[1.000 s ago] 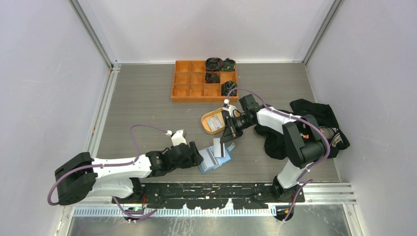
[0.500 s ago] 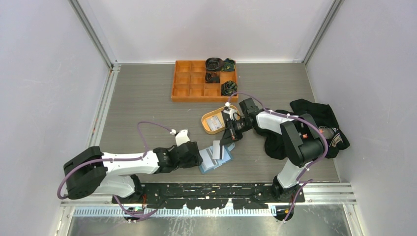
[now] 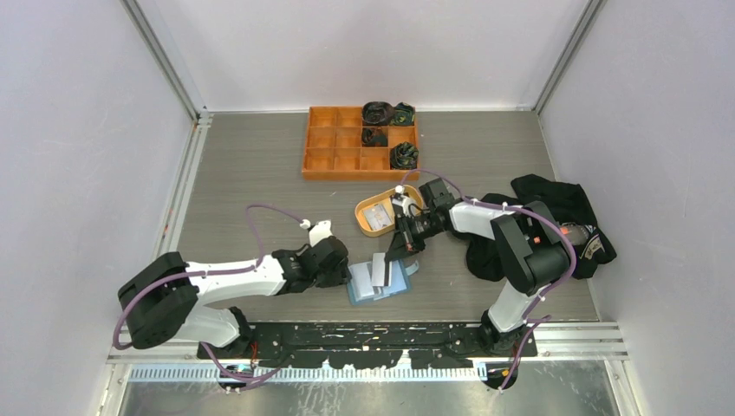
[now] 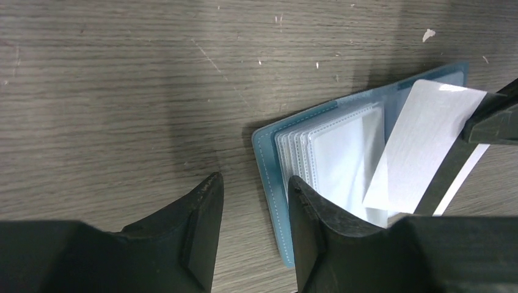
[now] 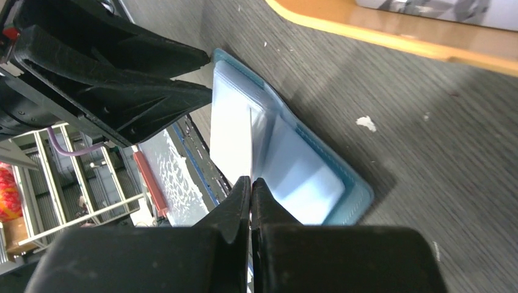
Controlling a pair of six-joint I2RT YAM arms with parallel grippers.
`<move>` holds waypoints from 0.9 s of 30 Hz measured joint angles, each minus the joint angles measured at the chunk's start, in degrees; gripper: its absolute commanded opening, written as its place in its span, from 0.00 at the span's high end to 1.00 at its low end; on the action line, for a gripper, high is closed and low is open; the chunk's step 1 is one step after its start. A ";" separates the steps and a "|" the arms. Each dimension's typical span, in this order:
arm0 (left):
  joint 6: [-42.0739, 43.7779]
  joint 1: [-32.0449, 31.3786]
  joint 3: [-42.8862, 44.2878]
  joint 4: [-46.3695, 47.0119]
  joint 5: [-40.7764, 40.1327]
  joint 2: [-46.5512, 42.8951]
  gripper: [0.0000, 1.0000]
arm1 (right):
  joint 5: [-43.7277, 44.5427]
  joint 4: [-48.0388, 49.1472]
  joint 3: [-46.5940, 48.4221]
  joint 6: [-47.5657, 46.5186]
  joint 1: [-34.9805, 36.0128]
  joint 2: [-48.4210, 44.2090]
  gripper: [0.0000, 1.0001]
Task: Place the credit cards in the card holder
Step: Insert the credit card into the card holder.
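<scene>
Left gripper [image 4: 253, 183]: jaws apart, astride the blue card holder's [image 4: 342, 152] edge, not clamping it.
Right gripper [image 5: 250, 183]: pinching a white credit card [image 4: 421, 146], tilted over the sleeves beneath.
Risk: the unpinned holder slides and the card misses its sleeve.

The card holder [image 3: 362, 286] lies open on the worktop [image 3: 260, 173], a credit card [image 3: 379, 269] tilted over it. The dish [image 3: 359, 213] sits behind, the compartment tray [image 3: 347, 174] farther back, and clothing [image 3: 555, 221] to the right.
</scene>
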 measured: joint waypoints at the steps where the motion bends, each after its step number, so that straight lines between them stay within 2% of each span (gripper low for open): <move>1: 0.52 0.35 0.48 -0.04 0.42 0.55 0.56 | -0.22 -0.02 0.00 -0.04 0.24 -0.02 0.97; 5: 2.84 1.51 2.56 -0.11 2.12 2.80 0.56 | -0.87 0.00 -0.07 -0.15 0.76 -0.02 0.92; 11: 5.01 3.02 4.66 -0.09 4.17 5.16 0.55 | -0.66 0.28 -1.05 0.68 0.90 -0.07 0.94; 15: 5.44 3.37 4.68 0.22 4.87 5.20 0.55 | 1.16 2.73 -5.64 3.69 0.83 -2.75 0.96; 23: 5.38 3.37 2.16 1.68 6.88 1.88 0.53 | 6.56 9.44 -13.35 13.20 0.79 -13.03 0.96; 27: 5.55 3.37 1.11 2.69 7.98 -1.38 0.51 | 8.68 11.98 -14.12 16.74 0.79 -13.11 0.96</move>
